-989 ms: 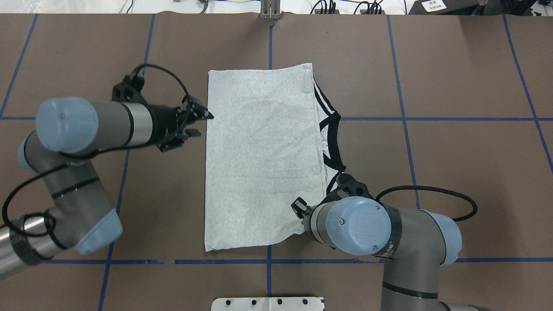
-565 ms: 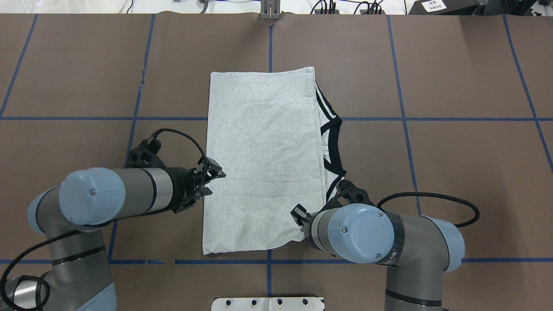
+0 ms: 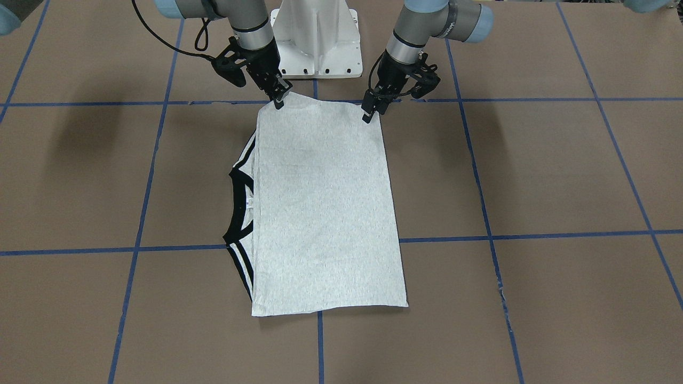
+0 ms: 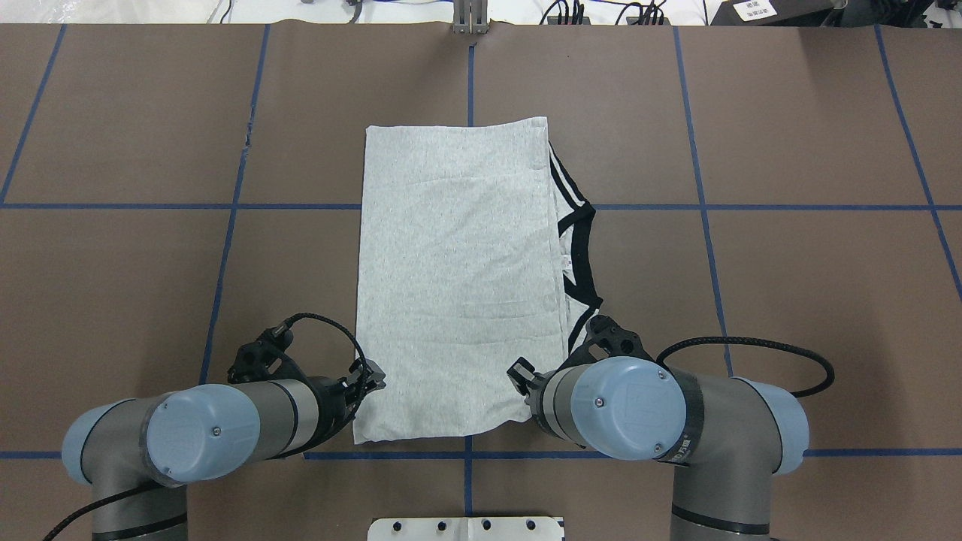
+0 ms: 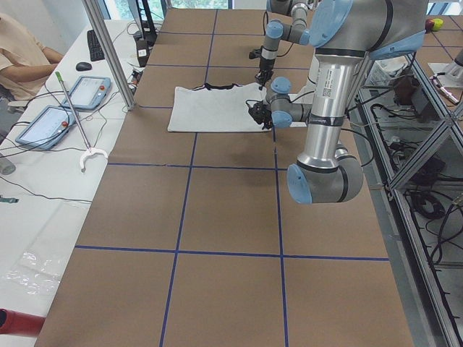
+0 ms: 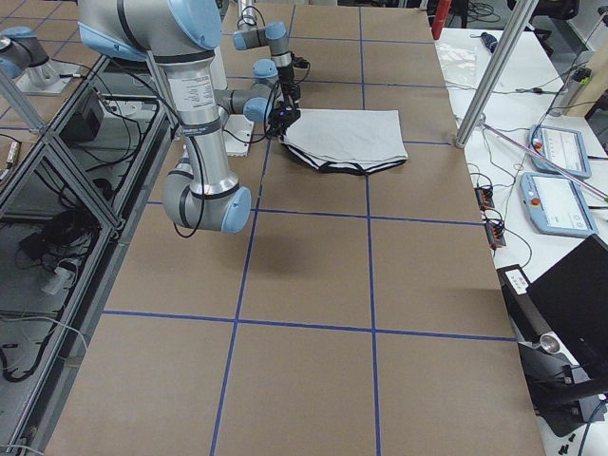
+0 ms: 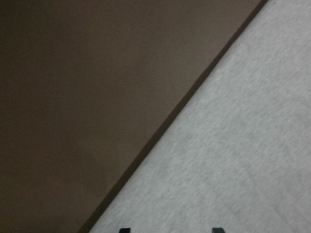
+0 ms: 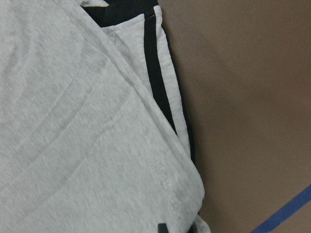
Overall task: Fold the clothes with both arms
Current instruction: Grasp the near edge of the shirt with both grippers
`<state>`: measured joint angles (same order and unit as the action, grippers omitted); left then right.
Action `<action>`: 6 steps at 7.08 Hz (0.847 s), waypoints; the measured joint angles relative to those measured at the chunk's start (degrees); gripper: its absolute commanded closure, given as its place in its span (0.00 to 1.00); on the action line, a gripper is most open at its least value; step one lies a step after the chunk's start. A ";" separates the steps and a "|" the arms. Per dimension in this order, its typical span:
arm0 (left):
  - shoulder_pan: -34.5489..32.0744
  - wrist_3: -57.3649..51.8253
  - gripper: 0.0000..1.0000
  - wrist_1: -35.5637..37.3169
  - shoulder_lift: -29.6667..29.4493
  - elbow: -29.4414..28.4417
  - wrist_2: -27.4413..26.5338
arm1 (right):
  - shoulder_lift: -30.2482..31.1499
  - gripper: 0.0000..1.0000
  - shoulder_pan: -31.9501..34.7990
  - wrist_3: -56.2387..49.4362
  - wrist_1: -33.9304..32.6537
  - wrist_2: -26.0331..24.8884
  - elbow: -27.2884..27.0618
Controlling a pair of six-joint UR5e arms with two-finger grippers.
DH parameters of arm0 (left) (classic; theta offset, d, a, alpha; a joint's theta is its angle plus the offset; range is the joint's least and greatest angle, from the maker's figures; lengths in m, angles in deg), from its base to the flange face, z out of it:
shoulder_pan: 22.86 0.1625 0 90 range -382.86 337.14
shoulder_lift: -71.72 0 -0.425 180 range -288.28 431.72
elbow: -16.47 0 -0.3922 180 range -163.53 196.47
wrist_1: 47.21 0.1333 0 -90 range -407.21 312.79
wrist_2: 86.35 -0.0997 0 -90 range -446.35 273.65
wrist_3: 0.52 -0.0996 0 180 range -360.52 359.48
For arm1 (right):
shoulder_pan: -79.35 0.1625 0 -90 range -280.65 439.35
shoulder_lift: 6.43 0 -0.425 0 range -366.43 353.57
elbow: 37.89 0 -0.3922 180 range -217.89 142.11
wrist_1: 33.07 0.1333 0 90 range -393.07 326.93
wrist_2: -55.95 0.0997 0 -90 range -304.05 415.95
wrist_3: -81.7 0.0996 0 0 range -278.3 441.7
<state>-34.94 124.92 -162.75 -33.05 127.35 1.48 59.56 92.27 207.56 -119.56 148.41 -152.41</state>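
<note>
The grey T-shirt (image 4: 458, 278) lies folded into a long rectangle, plain side up, on the brown table. Its black-striped collar and cuffs (image 4: 575, 240) stick out on my right side; the print is hidden. My left gripper (image 3: 372, 109) is open, its two fingertips apart over the shirt's near left edge (image 7: 233, 145). My right gripper (image 3: 280, 98) is at the near right corner, shut on the cloth (image 8: 73, 145), with that corner slightly lifted. In the overhead view the right fingers are partly hidden under the wrist.
The white pedestal base (image 3: 317, 48) stands just behind both grippers. Blue tape lines (image 4: 699, 207) cross the brown table. An operators' side table with tablets (image 5: 43, 123) and a metal post (image 5: 108, 50) lies beyond the shirt's far end.
My left arm has swept along the shirt's left edge from its middle to the near left corner. The right arm has stayed almost still at the near right corner.
</note>
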 measured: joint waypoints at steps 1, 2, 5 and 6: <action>0.78 0.21 0.31 0.88 0.03 0.09 0.01 | -0.01 1.00 0.00 0.00 0.00 0.00 0.00; 1.29 0.36 0.31 1.98 0.03 0.20 0.09 | -0.04 1.00 0.00 0.00 0.00 0.00 0.00; 2.55 1.38 0.71 2.98 0.05 0.30 0.23 | -0.08 1.00 0.00 0.00 0.00 0.00 -0.07; 2.84 2.25 1.00 3.02 0.07 0.30 0.22 | -0.08 1.00 -0.01 0.00 0.00 0.00 -0.08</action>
<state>-32.10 127.17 -159.73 -32.98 127.64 1.69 59.49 92.27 207.57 -119.56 148.41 -152.49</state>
